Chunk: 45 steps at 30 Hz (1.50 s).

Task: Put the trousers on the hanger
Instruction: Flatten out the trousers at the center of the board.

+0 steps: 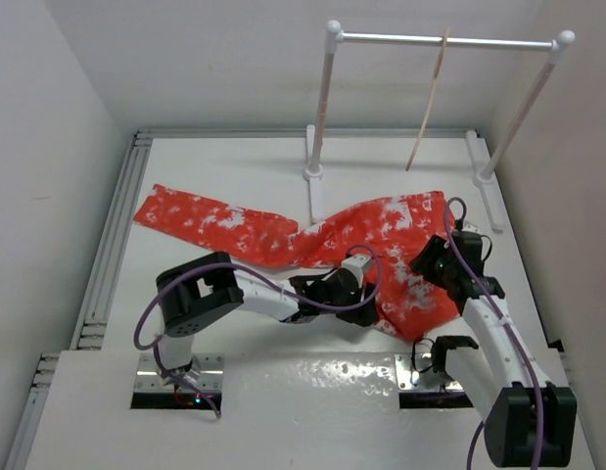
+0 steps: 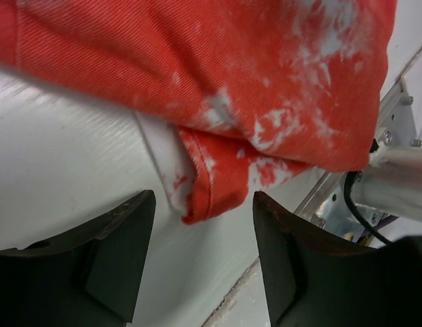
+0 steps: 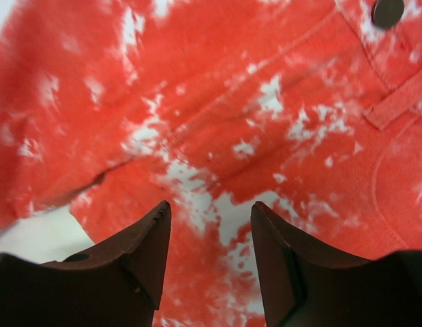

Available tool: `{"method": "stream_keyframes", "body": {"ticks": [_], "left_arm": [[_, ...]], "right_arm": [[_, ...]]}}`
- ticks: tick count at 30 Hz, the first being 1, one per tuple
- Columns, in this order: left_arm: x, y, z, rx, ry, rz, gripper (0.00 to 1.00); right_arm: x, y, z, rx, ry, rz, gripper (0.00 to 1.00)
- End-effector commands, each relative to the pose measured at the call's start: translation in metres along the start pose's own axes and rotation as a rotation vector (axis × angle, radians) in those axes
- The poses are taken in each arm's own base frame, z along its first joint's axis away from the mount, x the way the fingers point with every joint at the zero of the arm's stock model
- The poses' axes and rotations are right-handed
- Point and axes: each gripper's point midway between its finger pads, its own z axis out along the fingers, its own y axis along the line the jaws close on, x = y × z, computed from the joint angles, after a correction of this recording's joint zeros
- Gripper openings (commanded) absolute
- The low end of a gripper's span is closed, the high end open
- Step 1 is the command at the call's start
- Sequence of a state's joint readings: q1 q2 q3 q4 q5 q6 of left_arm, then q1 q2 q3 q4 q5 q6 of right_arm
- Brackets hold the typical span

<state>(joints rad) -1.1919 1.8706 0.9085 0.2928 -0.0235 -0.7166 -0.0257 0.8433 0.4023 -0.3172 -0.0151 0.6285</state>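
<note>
Trousers [image 1: 283, 238] lie flat across the white table [image 1: 234, 166], legs to far left, waist at back right. Hanger [image 1: 428, 108] hangs on the white rail [image 1: 400, 39] at the back, well apart. Left gripper [image 2: 204, 204] low at a hem, fingers apart, nothing clamped. Right gripper [image 3: 211, 218] over the waist, fingers apart. White walls [image 1: 58, 117] enclose the table.

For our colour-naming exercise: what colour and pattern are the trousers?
The trousers are red-orange with white blotches; clearest in the right wrist view.
</note>
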Motion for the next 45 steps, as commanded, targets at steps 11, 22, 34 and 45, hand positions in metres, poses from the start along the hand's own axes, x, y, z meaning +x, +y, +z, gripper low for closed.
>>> {"method": "stream_keyframes", "body": {"ticks": [11,22,34,45], "left_arm": [[0.017,-0.010,0.010,0.053,0.055,0.015,0.01],[-0.047,-0.015,-0.060,-0.068,-0.095,0.133,0.00],[-0.041,0.044,-0.114,-0.221,-0.067,0.130,0.00],[-0.036,0.044,-0.110,-0.133,-0.079,0.102,0.00]], "right_arm": [[0.030,0.023,-0.006,-0.150,0.130,-0.035,0.30],[0.014,-0.008,0.010,0.052,0.008,-0.003,0.62],[-0.024,-0.088,0.024,0.382,-0.081,0.157,0.71],[0.041,-0.035,0.034,0.019,0.182,0.212,0.72]]}}
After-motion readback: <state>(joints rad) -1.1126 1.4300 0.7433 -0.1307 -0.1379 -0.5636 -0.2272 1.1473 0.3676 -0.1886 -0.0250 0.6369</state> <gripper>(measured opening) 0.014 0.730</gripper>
